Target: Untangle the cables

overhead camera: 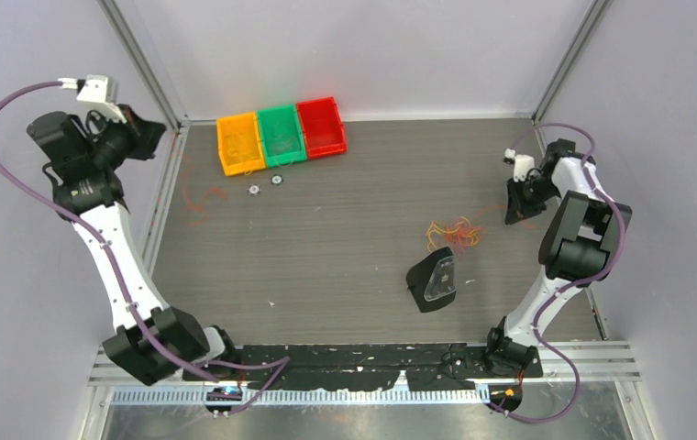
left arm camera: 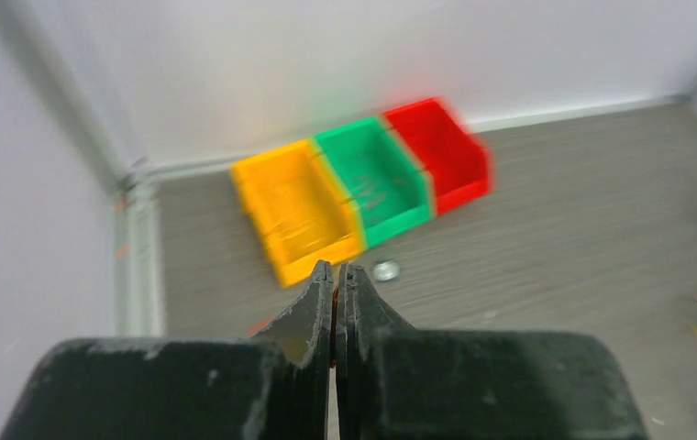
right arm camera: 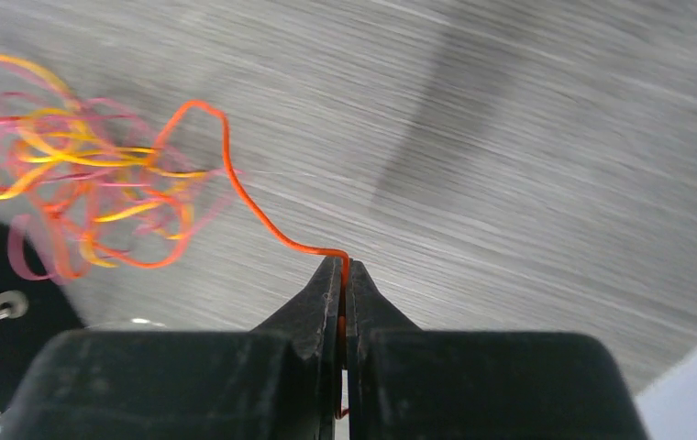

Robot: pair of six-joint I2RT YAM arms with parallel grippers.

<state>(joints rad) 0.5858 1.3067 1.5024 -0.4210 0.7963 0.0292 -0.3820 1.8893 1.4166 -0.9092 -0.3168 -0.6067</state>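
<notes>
The cables (overhead camera: 453, 234) lie as a small red, orange and yellow tangle on the table, right of centre. My right gripper (overhead camera: 516, 213) is just right of them. In the right wrist view it (right arm camera: 343, 263) is shut on one orange-red cable (right arm camera: 262, 215) that runs left into the tangle (right arm camera: 70, 192). My left gripper (overhead camera: 155, 135) is raised at the far left corner. In its wrist view it (left arm camera: 337, 268) is shut, with a thin red sliver between the jaws. A faint red cable (overhead camera: 187, 188) trails below it onto the table.
Orange (overhead camera: 239, 142), green (overhead camera: 281, 134) and red (overhead camera: 321, 126) bins stand in a row at the back. Two small silver round parts (overhead camera: 265, 185) lie in front of them. A black object with a clear face (overhead camera: 434, 280) sits just near the tangle. Walls close in both sides.
</notes>
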